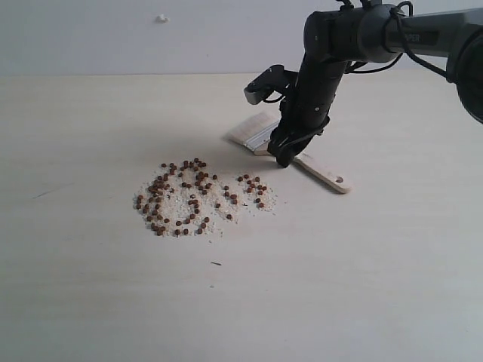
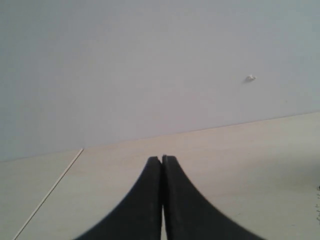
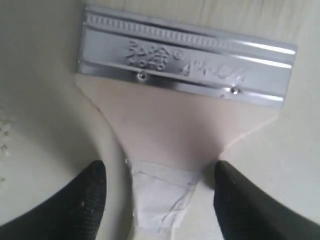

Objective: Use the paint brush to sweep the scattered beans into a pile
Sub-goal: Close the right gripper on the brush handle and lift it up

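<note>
The beans (image 1: 192, 197), reddish-brown pellets mixed with pale crumbs, lie spread on the table left of centre. The paint brush (image 1: 260, 136) lies flat to their right, cream bristles toward the back left, wooden handle (image 1: 326, 175) with its hole toward the front right. My right gripper (image 1: 284, 154) stands over the handle just behind the silver ferrule (image 3: 185, 62). Its jaws are open on either side of the taped handle neck (image 3: 162, 197), with gaps on both sides. My left gripper (image 2: 162, 159) is shut and empty, out of the exterior view.
The pale wooden table (image 1: 90, 294) runs back to a grey wall with a small white mark (image 1: 161, 18). A few pale crumbs (image 3: 4, 137) show beside the brush in the right wrist view. A tiny dark speck (image 1: 216, 263) lies in front of the beans.
</note>
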Available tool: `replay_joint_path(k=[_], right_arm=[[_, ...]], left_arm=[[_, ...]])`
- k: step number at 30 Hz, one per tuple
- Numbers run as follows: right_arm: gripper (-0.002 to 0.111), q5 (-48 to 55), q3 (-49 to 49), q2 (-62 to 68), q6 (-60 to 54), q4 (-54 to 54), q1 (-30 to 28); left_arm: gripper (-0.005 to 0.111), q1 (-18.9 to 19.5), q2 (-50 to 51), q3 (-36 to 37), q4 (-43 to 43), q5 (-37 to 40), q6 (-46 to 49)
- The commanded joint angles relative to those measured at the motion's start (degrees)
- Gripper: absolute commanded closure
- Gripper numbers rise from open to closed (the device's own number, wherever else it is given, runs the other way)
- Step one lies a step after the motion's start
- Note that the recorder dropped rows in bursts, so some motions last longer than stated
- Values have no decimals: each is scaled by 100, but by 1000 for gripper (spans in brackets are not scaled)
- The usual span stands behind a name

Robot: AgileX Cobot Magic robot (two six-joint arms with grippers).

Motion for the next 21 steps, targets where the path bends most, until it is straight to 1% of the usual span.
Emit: replay_joint_path(k=[1,8,13,14,18,21], right_arm=[[56,22,16,90,114,-132,8],[77,133,16,90,165,-159,8],[104,133,16,90,149,-594,8],[108,115,16,90,149,-691,8],[108,56,16,67,209,-888,8],[108,196,16,-134,389,-1087,8]], left_arm=[[107,-15,-37,18,12,-41,3],[107,-15,-37,18,12,-41,3],[107,-15,-37,18,12,-41,3],[107,-15,-37,18,12,-41,3],[107,-15,-37,18,12,-41,3],[107,-15,-37,18,12,-41,3]])
